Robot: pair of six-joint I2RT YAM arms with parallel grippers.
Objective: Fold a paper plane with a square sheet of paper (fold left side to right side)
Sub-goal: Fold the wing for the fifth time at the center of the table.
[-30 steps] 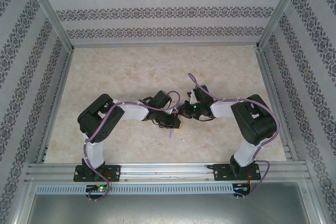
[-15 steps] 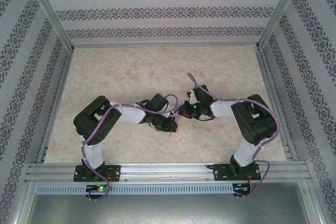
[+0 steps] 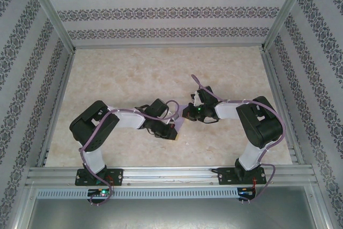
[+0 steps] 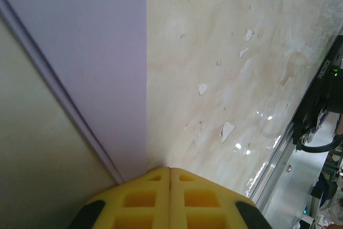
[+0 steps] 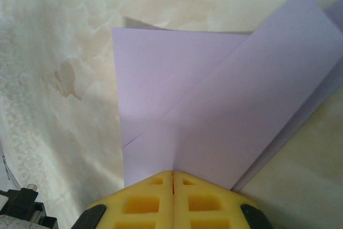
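The lilac sheet of paper (image 5: pixel 214 95) lies flat on the table, folded into overlapping layers with a diagonal flap across it. In the left wrist view the paper (image 4: pixel 91 52) runs as a long strip with stacked edges and narrows toward my fingers. My left gripper (image 4: pixel 170 170) is shut, its yellow tips resting at the narrow end of the paper. My right gripper (image 5: pixel 172 173) is also shut, its tips set down on the paper's layers. From above, the left gripper (image 3: pixel 174 134) and right gripper (image 3: pixel 187 112) meet mid-table and the wrists cover most of the paper.
The table top (image 3: pixel 134 73) is pale and marble-patterned, with small flaked patches (image 4: pixel 227 130). Patterned walls close in the left, right and far sides. A metal rail (image 3: pixel 171 172) runs along the near edge, carrying both arm bases.
My left gripper has slid toward the near edge and slightly left, its elbow swinging out to the left. The right arm has stayed still.
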